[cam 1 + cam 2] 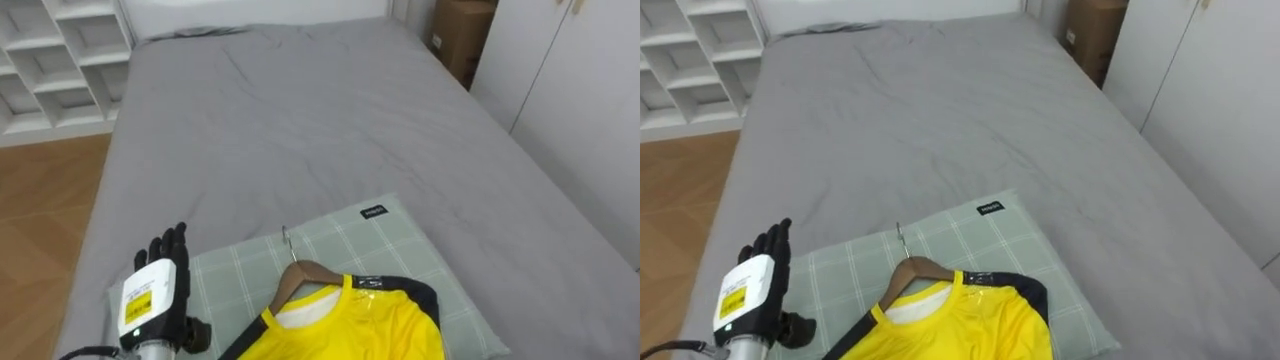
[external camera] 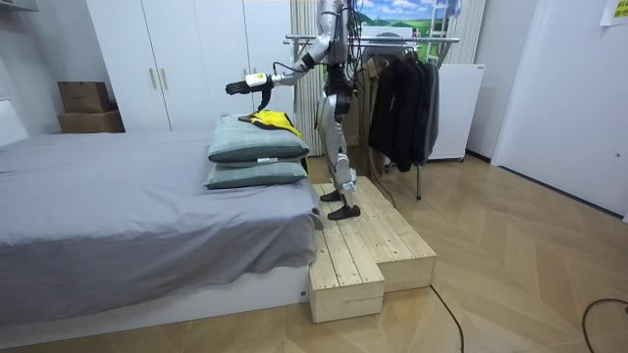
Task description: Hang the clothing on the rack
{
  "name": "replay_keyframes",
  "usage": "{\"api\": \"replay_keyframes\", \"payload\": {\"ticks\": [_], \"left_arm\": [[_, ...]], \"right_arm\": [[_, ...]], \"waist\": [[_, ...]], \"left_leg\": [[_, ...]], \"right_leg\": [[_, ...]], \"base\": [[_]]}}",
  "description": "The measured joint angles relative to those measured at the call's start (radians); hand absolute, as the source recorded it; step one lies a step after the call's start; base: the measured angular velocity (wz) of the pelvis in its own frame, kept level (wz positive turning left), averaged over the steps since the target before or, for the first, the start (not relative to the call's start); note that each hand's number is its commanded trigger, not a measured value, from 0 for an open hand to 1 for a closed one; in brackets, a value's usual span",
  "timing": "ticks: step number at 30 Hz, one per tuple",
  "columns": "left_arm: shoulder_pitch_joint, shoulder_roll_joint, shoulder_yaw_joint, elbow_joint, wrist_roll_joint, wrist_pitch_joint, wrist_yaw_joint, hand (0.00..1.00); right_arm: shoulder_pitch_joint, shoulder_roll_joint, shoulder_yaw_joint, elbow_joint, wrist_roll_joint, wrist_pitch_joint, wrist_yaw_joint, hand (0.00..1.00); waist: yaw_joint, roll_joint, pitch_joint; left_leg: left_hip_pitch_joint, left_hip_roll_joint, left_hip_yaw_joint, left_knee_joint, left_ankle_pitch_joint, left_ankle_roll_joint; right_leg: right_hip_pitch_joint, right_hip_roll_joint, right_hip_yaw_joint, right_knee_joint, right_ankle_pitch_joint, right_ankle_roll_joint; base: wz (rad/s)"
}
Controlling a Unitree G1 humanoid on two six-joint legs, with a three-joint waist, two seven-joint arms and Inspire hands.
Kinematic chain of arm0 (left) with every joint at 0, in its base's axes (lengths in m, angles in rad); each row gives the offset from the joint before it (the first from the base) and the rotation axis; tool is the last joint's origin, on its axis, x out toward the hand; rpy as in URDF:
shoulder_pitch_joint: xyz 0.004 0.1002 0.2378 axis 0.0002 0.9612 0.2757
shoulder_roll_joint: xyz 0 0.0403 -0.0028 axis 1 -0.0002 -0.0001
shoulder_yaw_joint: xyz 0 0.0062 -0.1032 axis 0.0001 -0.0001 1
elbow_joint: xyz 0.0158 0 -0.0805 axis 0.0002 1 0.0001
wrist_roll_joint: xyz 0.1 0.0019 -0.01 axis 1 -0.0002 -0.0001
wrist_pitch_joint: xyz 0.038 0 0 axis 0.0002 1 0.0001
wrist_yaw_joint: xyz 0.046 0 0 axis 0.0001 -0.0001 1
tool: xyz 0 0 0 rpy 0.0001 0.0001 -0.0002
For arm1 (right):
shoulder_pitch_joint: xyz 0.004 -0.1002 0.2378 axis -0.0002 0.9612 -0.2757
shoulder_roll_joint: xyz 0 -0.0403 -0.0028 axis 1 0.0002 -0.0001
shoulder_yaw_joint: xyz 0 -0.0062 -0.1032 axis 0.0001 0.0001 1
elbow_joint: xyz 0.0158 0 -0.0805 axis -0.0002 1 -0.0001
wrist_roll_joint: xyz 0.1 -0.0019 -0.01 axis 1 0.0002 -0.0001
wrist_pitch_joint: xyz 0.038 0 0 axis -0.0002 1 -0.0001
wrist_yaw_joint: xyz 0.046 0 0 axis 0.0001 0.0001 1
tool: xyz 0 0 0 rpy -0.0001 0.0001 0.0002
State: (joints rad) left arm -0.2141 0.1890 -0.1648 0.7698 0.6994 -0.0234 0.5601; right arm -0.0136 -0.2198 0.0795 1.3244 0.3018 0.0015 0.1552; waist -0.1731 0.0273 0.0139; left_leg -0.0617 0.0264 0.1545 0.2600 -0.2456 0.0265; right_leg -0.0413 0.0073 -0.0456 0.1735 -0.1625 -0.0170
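Open and empty, the left hand (image 1: pixel 160 285) is hovering just left of the yellow shirt (image 1: pixel 370 325) on its wooden hanger (image 1: pixel 300 273), lying unhung on the pale green checked pillow (image 1: pixel 390 245).

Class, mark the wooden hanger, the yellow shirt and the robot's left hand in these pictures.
wooden hanger (image 1: pixel 303 271), left eye view, its wooden neck below the hook.
yellow shirt (image 1: pixel 372 325), left eye view, chest fabric.
left hand (image 1: pixel 158 285), left eye view, back of the hand.

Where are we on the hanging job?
Done: the yellow shirt is already on its wooden hanger, lying on the green pillow. In hand: the open left hand hovers beside it, holding nothing. Left: grasp the hanger and carry it to the clothes rack.
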Motion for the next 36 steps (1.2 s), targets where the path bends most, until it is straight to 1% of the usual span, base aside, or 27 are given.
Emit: {"api": "replay_keyframes", "payload": {"ticks": [2,3,4,5,6,8,9,11,14,16,19,21,23,27,28,31,34,36], "left_arm": [[-0.025,0.0,0.003,0.012,-0.002,-0.004,-0.005,0.0],[-0.037,0.0,0.003,0.017,-0.002,-0.008,-0.005,0.0],[-0.07,0.0,0.003,0.038,-0.003,-0.013,-0.005,0.0],[-0.101,0.0,0.003,0.071,-0.003,-0.015,-0.005,0.0],[-0.111,0.001,0.003,0.081,-0.004,-0.015,-0.005,0.0],[-0.134,0.001,0.003,0.11,-0.037,-0.026,-0.006,0.0],[-0.141,0.001,0.003,0.121,-0.046,-0.029,-0.006,0.0],[-0.16,0.001,0.004,0.15,-0.105,-0.031,-0.006,0.0],[-0.165,0.001,0.004,0.173,-0.169,-0.032,-0.006,0.0],[-0.168,0.002,0.004,0.175,-0.188,-0.032,-0.006,0.0],[-0.189,0.002,-0.001,0.214,-0.189,-0.034,-0.008,0.0],[-0.194,0.002,-0.013,0.228,-0.19,-0.034,-0.015,0.0],[-0.201,0.002,-0.017,0.236,-0.19,-0.034,-0.025,0.0],[-0.232,0.002,-0.017,0.245,-0.187,-0.034,-0.028,0.0],[-0.237,0.0,-0.02,0.245,-0.187,-0.034,-0.03,0.0],[-0.24,-0.003,-0.044,0.244,-0.187,-0.034,-0.051,0.0],[-0.241,-0.012,-0.067,0.244,-0.187,-0.037,-0.071,0.0],[-0.241,-0.014,-0.082,0.244,-0.191,-0.037,-0.073,0.0]], "right_arm": [[-0.007,0.003,0.016,0.0,0.004,-0.003,-0.001,0.0],[-0.008,0.004,0.017,0.001,0.005,-0.005,-0.001,0.0],[-0.023,0.006,0.017,0.003,0.006,-0.008,-0.003,0.0],[-0.031,0.006,0.02,0.009,0.006,-0.007,-0.005,0.0],[-0.036,0.006,0.024,0.009,0.006,-0.009,-0.008,0.0],[-0.052,0.008,0.054,0.01,0.005,-0.013,-0.013,0.0],[-0.056,0.008,0.055,0.012,0.005,-0.013,-0.013,0.0],[-0.067,0.009,0.065,0.015,0.0,-0.014,-0.016,0.0],[-0.072,0.01,0.08,0.015,0.002,-0.013,-0.023,0.0],[-0.079,0.009,0.09,0.015,0.001,-0.013,-0.025,0.0],[-0.097,0.013,0.107,0.015,-0.002,-0.013,-0.033,0.0],[-0.113,0.014,0.135,0.019,0.0,-0.011,-0.036,0.0],[-0.134,0.028,0.137,0.041,-0.001,-0.008,-0.045,0.0],[-0.156,0.042,0.141,0.041,-0.007,-0.008,-0.048,0.0],[-0.161,0.047,0.144,0.041,-0.011,-0.01,-0.051,0.0],[-0.16,0.054,0.146,0.039,-0.011,-0.025,-0.058,0.0],[-0.16,0.054,0.167,0.039,-0.015,-0.025,-0.068,0.0],[-0.16,0.054,0.174,0.039,-0.013,-0.031,-0.071,0.0]], "waist": [[-0.017,-0.003,0.0018],[-0.017,-0.003,0.002],[-0.017,-0.005,0.0051],[-0.017,-0.006,0.0064],[-0.017,-0.006,0.0064],[-0.017,-0.009,0.0085],[-0.018,-0.008,0.0089],[-0.017,-0.013,0.0121],[-0.017,-0.017,0.0145],[-0.018,-0.019,0.0158],[-0.018,-0.029,0.0226],[-0.019,-0.03,0.0235],[-0.021,-0.031,0.0238],[-0.02,-0.031,0.026],[-0.02,-0.03,0.0287],[-0.017,-0.03,0.032],[-0.016,-0.03,0.033],[-0.016,-0.027,0.0348]], "left_leg": [[-0.038,0.001,-0.018,0.019,0.0,0.0],[-0.051,0.001,-0.021,0.023,0.0,0.0],[-0.075,0.002,-0.021,0.032,0.0,0.0],[-0.094,0.003,-0.022,0.039,0.0,0.0],[-0.104,0.004,-0.022,0.044,0.0,0.0],[-0.124,0.012,-0.022,0.05,0.0,0.0],[-0.129,0.012,-0.022,0.05,0.0,0.0],[-0.141,0.013,-0.023,0.05,0.0,0.0],[-0.148,0.014,-0.023,0.05,0.0,0.0],[-0.158,0.014,-0.027,0.049,0.001,0.0],[-0.162,0.015,-0.028,0.048,0.001,0.001],[-0.163,0.015,-0.029,0.049,0.001,0.001],[-0.163,0.015,-0.03,0.049,0.001,0.001],[-0.162,0.019,-0.032,0.043,0.002,0.001],[-0.159,0.019,-0.041,0.04,0.004,0.001],[-0.141,0.015,-0.089,0.009,0.019,-0.004],[-0.134,0.015,-0.094,-0.009,0.021,-0.007],[-0.124,0.018,-0.12,-0.023,0.027,-0.008]], "right_leg": [[-0.022,-0.002,-0.021,0.002,0.001,-0.001],[-0.031,-0.003,-0.026,0.002,0.001,-0.002],[-0.053,-0.003,-0.034,0.01,0.001,-0.002],[-0.071,-0.003,-0.038,0.019,0.003,-0.004],[-0.079,-0.003,-0.039,0.02,0.003,-0.004],[-0.098,-0.003,-0.04,0.024,0.003,-0.005],[-0.104,-0.003,-0.041,0.027,0.004,-0.005],[-0.121,-0.004,-0.042,0.034,0.005,-0.006],[-0.129,-0.004,-0.043,0.034,0.005,-0.006],[-0.142,-0.004,-0.044,0.038,0.005,-0.006],[-0.153,-0.006,-0.044,0.052,0.005,-0.006],[-0.154,-0.005,-0.044,0.052,0.005,-0.006],[-0.157,-0.006,-0.044,0.056,0.005,-0.006],[-0.173,-0.007,-0.049,0.079,0.004,-0.006],[-0.18,-0.006,-0.057,0.092,0.004,-0.006],[-0.204,-0.01,-0.08,0.146,0.004,-0.006],[-0.202,-0.009,-0.083,0.148,0.004,-0.006],[-0.216,-0.007,-0.097,0.18,0.003,-0.006]], "base": [[0.22],[0.22],[0.15],[0.11],[0.03],[0.0],[0.0],[0.0],[0.0],[0.0],[0.0],[0.0],[0.0],[-0.03],[-0.05],[-0.06],[0.02],[0.02]]}}
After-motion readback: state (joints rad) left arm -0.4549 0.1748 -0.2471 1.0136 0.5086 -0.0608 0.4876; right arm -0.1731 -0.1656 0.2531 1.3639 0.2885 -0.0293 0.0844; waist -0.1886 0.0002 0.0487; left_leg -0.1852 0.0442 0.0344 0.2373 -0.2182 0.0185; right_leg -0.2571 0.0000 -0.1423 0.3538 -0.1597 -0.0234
